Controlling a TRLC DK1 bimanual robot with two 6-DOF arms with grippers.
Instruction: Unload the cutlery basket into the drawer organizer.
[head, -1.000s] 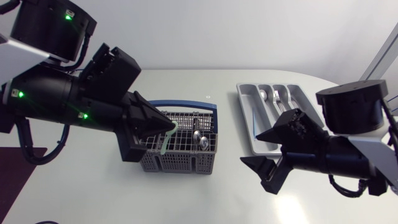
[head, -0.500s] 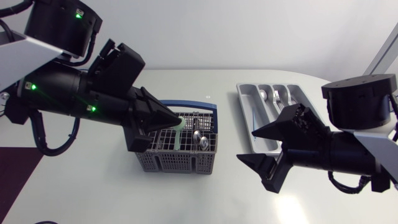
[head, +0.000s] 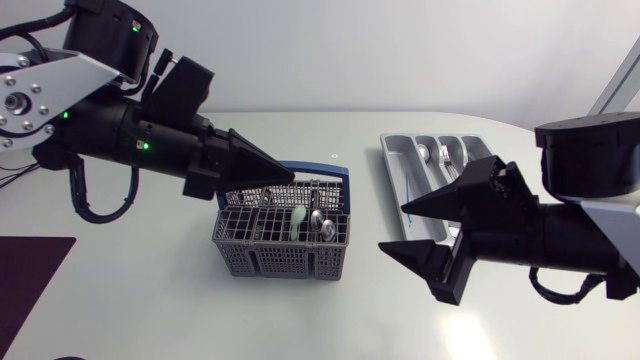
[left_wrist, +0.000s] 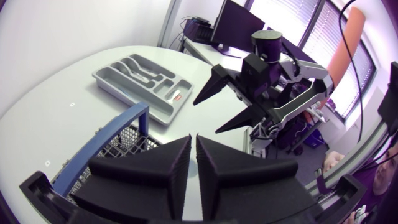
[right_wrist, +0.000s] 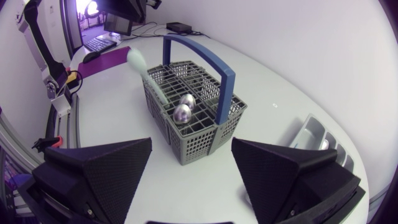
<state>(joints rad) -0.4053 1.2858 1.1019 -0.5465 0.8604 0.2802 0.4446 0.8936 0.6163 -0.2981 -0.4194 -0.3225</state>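
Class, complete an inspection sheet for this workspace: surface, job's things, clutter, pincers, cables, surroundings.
surface: white table.
job's things: basket holds a green utensil and two spoons; organizer holds some cutlery.
clutter: dark mat at the table's edge.
pincers: left pincer shut, empty, above the basket; right pincer open, empty, beside the organizer.
cables: black loop under the left arm.
surroundings: office with desks, monitors, windows and a person.
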